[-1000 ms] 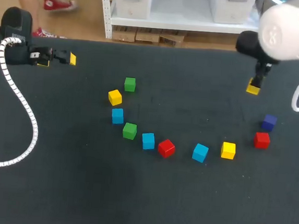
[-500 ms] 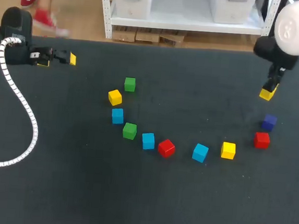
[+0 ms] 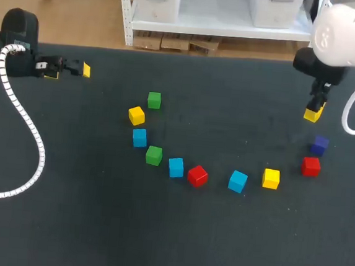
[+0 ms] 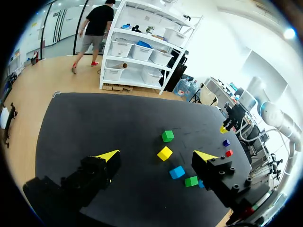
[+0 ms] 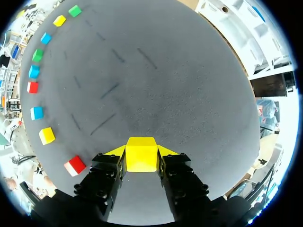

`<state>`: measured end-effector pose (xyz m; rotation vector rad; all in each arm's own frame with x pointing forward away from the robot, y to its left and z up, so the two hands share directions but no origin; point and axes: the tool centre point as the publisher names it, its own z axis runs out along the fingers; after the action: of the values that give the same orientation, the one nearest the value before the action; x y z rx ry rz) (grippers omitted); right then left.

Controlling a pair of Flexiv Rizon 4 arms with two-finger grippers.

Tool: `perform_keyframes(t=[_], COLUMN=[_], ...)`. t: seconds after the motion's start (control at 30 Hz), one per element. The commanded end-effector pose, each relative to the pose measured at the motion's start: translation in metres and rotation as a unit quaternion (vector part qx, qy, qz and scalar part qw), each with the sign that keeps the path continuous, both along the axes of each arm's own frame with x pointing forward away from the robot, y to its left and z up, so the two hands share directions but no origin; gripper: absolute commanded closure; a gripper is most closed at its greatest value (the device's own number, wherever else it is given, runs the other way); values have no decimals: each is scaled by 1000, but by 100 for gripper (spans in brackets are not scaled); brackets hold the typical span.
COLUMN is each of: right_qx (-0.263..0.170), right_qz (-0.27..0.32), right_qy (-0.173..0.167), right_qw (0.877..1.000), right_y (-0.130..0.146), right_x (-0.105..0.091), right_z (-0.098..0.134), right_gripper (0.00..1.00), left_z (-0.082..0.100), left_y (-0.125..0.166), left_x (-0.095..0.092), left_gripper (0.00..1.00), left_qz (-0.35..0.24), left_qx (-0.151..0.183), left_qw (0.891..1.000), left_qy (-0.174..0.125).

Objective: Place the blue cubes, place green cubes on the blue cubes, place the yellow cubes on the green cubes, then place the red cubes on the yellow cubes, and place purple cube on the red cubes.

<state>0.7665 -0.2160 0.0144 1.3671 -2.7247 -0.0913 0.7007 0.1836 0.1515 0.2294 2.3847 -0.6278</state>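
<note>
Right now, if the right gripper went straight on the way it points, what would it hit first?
Probably the bare black table: the right gripper, shut on a small yellow cube, has no other cube ahead.

Lit brightly and evenly from overhead, diffuse rather than directional. Soft, short shadows close under the cubes point(image 3: 176, 167) on the matte black tabletop point(image 3: 95, 225). Lifted to pale grey by reflected light across the same tabletop in the right wrist view. Nearly blown out on the right arm's white shell point(image 3: 338, 35).
</note>
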Motion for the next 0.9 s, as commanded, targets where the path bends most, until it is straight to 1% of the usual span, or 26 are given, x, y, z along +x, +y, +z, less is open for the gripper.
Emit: perform_keyframes(t=[0.03, 0.07, 0.23, 0.37, 0.43, 0.6, 0.7, 0.9], right_qx=[1, 4, 9, 16, 18, 37, 52, 70], right_qz=[-1, -3, -7, -16, -18, -14, -3, 42], right_qy=[-1, -1, -2, -12, -20, -61, -77, -91], right_qw=[1000, 1000, 1000, 1000, 999, 997, 996, 993], right_y=[0, 1, 2, 4, 6, 22, 35, 60], right_x=[0, 0, 0, 1, 0, -5, -14, -47], right_z=[-1, -1, -1, 7, 14, 44, 63, 90], right_gripper=[18, 0, 0, 0, 0, 0, 0, 0], left_z=[-1, -1, -1, -1, -1, -1, -1, -1], left_y=[1, 1, 1, 1, 1, 1, 1, 1], left_x=[-1, -1, -1, -1, -1, -1, -1, -1], left_gripper=[0, 0, 0, 0, 0, 0, 0, 0], left_qz=[-1, -1, -1, -1, -1, -1, -1, -1], left_qx=[-3, -3, -3, -3, -3, -3, -3, -3], left_qw=[1000, 1000, 1000, 1000, 1000, 1000, 1000, 1000], left_qy=[-3, -3, -3, -3, -3, -3, -3, -3])
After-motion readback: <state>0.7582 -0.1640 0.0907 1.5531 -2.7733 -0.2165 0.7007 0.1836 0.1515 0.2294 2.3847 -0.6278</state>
